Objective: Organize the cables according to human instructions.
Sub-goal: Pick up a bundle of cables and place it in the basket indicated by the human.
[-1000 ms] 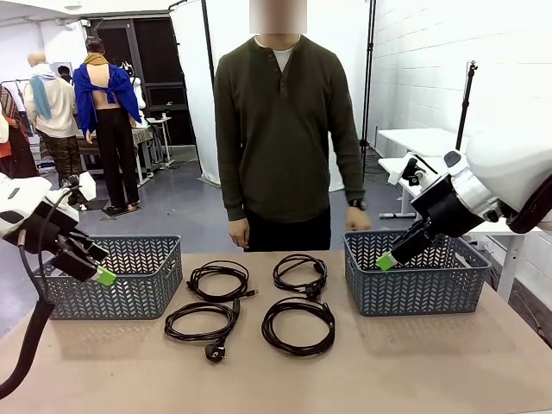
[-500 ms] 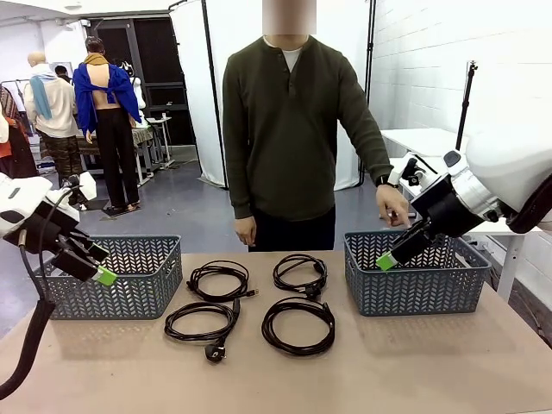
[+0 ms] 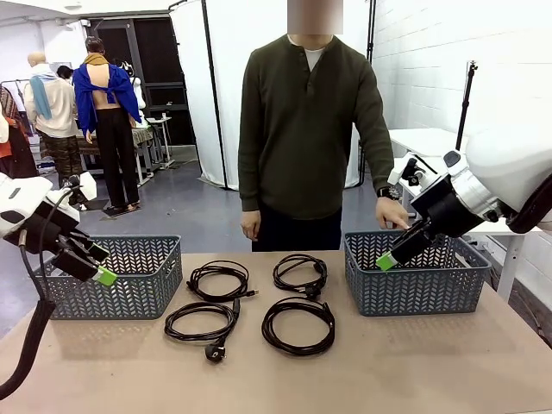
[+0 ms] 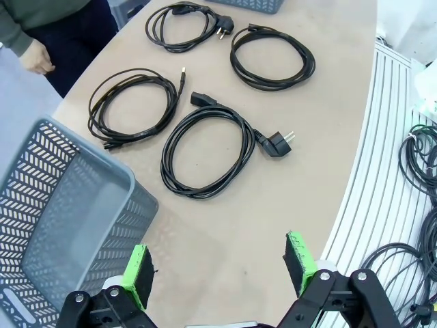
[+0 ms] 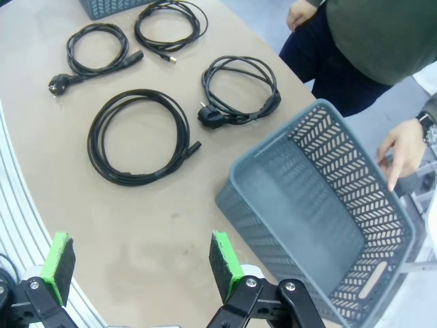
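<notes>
The four cables [image 3: 298,325] lay as separate flat coils in a two-by-two block on the table [image 3: 431,362], between the left basket [image 3: 129,280] and the right basket [image 3: 410,291], none yet in either. The right gripper [image 3: 388,258] hung with jaws apart and empty just before the right basket's inner corner, the nearest coils below it toward the middle. The left gripper [image 3: 102,269], likewise wide and empty, hung before the left basket. The person's hand [image 3: 392,212] hovered over the right basket's far rim, fingers down, probably indicating it. Nothing blocked the coils.
</notes>
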Robot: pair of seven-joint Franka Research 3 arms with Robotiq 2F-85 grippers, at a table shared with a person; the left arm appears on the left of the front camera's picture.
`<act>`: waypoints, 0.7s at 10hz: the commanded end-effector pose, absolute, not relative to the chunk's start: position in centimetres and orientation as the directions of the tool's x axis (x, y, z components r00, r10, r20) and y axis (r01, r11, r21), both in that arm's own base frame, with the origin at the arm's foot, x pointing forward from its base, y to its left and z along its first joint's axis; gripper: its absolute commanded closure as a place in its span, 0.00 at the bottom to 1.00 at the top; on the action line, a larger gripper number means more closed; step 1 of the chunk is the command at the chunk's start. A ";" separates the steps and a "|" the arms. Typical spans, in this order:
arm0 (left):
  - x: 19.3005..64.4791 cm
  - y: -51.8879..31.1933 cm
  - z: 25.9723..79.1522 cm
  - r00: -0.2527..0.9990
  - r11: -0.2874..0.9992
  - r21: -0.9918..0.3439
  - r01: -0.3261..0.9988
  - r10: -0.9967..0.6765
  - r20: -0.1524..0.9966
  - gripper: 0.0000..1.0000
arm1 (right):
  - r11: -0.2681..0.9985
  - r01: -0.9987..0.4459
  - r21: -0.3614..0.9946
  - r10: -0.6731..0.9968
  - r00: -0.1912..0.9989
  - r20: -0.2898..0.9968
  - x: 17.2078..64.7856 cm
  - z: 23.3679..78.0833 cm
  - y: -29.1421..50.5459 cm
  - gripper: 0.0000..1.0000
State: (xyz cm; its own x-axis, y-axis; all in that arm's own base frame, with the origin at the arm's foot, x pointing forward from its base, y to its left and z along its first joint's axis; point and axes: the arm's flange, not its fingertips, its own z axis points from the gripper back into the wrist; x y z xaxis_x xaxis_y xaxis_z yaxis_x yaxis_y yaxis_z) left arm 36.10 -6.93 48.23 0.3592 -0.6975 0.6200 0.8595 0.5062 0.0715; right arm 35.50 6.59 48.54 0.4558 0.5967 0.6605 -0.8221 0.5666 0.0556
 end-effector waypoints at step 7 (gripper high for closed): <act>36.3 -6.7 48.1 0.347 0.492 0.067 0.868 -0.696 0.629 0.00 | 0.549 -0.833 0.068 0.589 0.443 0.676 35.9 48.2 6.6 0.00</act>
State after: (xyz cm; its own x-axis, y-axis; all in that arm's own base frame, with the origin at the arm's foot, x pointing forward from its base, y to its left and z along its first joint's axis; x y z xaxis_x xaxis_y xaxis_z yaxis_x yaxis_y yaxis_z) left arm 36.10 -6.94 48.23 0.3593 -0.6976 0.6199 0.8595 0.5062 0.0714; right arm 35.49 6.59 48.54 0.4561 0.5968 0.6601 -0.8223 0.5663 0.0561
